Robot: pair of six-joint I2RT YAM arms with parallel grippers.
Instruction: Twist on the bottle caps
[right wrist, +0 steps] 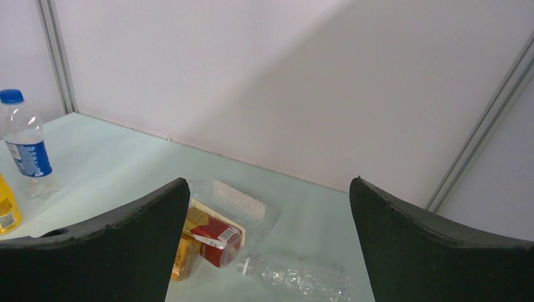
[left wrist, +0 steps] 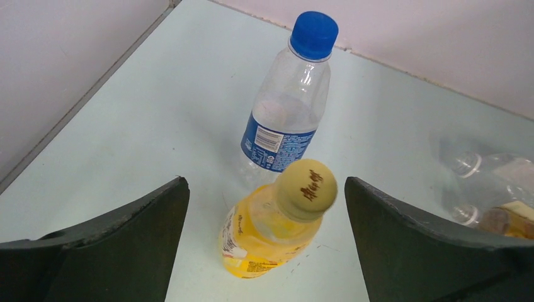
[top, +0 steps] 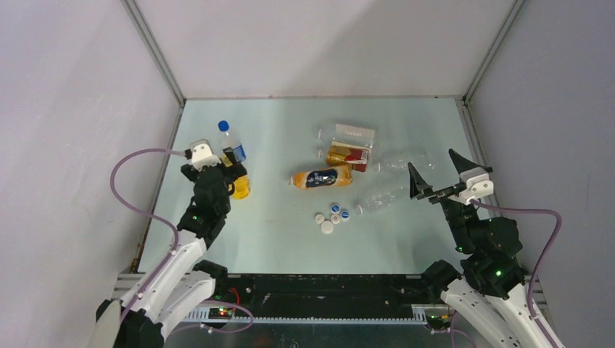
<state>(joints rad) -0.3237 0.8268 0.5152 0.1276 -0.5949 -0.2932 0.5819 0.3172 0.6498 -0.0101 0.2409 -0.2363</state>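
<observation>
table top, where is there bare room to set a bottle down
Bare: the near strip between the loose caps and the table's near edge; the gap between the yellow bottle and the lying orange bottle. Crowded: the heap of lying bottles right of centre.

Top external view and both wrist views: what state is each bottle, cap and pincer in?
blue-label bottle, upright, capped
yellow bottle, upright, capped
dark-blue-label orange bottle, lying down
gold-and-red-label bottle, lying down
clear bottles, lying down
loose caps, off the bottles
left pincer, open
right pincer, open
</observation>
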